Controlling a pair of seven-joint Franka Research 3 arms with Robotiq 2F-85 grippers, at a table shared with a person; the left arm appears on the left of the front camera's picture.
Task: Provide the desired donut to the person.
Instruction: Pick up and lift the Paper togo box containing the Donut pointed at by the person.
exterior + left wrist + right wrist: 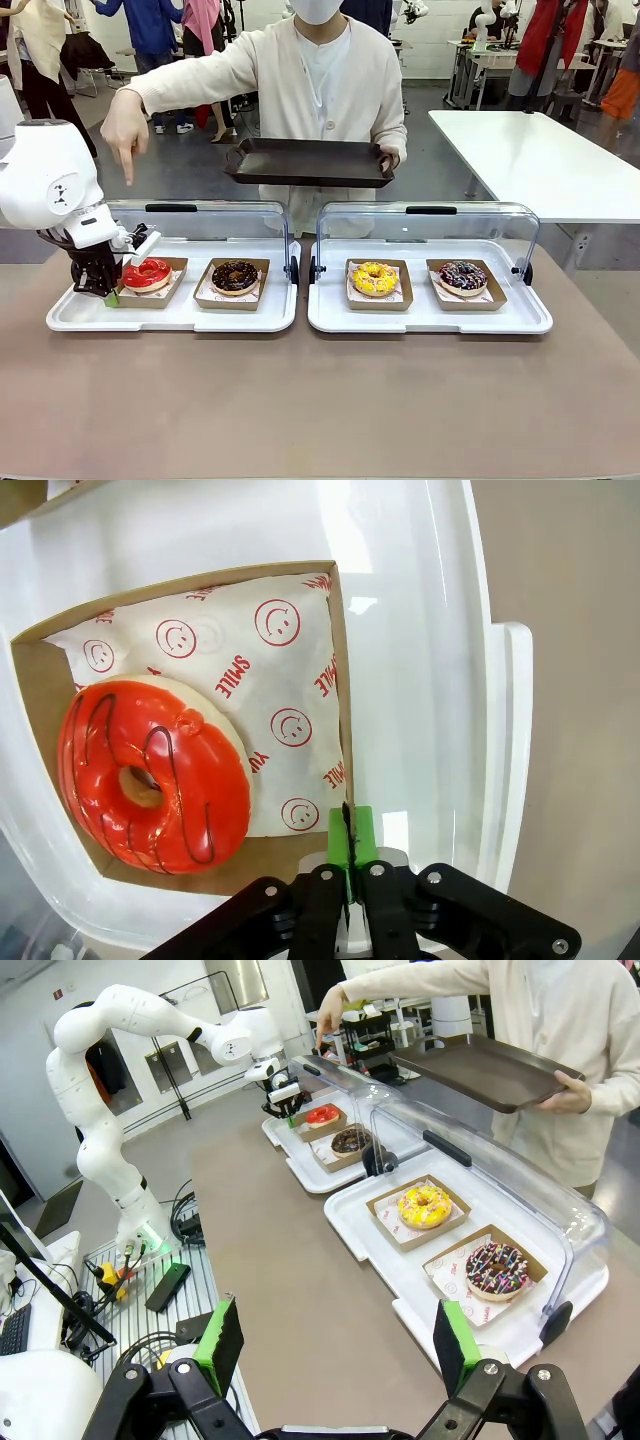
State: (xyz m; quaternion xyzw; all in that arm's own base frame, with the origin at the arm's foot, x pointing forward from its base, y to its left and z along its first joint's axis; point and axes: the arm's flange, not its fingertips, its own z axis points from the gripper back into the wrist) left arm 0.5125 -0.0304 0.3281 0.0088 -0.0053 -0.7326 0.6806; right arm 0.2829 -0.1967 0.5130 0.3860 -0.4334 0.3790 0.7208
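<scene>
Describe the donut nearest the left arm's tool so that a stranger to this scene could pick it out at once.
On the brown table, find the left white tray. The red donut sits in its outer cardboard box, whose corner the left tool pinches. Glossy red icing with dark stripes sets it apart from the chocolate donut beside it.

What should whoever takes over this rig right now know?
Left gripper: shut, apparently pinching the rim of the cardboard tray under the red donut.
Right gripper: open, holding nothing.
Person: one hand points down above the red donut; the other hand holds out a dark tray.
Done: donut chosen, cardboard tray gripped.
Left to do: lift it over onto the dark tray.
</scene>
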